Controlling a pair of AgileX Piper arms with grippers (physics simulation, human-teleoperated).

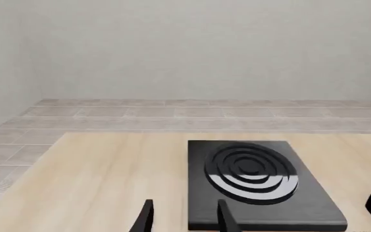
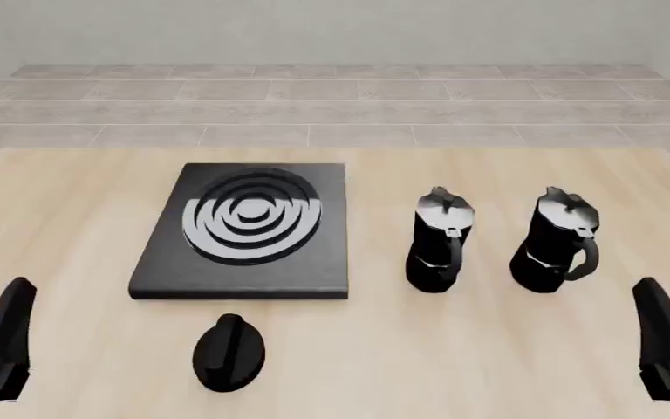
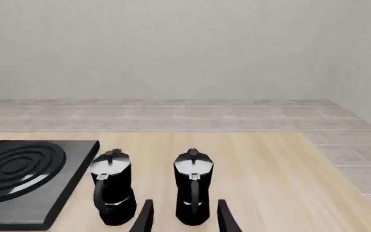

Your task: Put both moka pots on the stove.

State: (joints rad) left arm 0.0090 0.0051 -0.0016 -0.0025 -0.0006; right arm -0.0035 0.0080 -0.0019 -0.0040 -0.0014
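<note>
You have nothing done yet — both moka pots stand on the table at three o'clock of the bare stove, while your left gripper and right gripper wait with jaws spread, empty.

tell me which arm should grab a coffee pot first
Right. Both coffee pots stand on the right side of the table, beside the stove, and the right tool is open, lined up behind one pot. The left tool faces the stove instead.
</note>
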